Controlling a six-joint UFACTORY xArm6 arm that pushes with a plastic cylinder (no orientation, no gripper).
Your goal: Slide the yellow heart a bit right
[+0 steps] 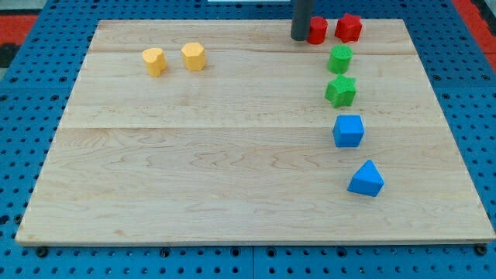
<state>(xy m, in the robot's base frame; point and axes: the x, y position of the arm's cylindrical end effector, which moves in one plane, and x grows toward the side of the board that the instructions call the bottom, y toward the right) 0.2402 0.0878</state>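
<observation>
No fingers here, just my tip [301,38], moving, touching the red block [318,30], far right of the yellow heart [154,61]. Still approaching: next I need its left side.

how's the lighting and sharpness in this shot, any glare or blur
Camera view: soft even light, only faint shadows under the blocks; mild sheen on the wooden board, no harsh glare; the yellow heart and blue cube look sharp; my tip reads slightly soft beside the red block.
</observation>
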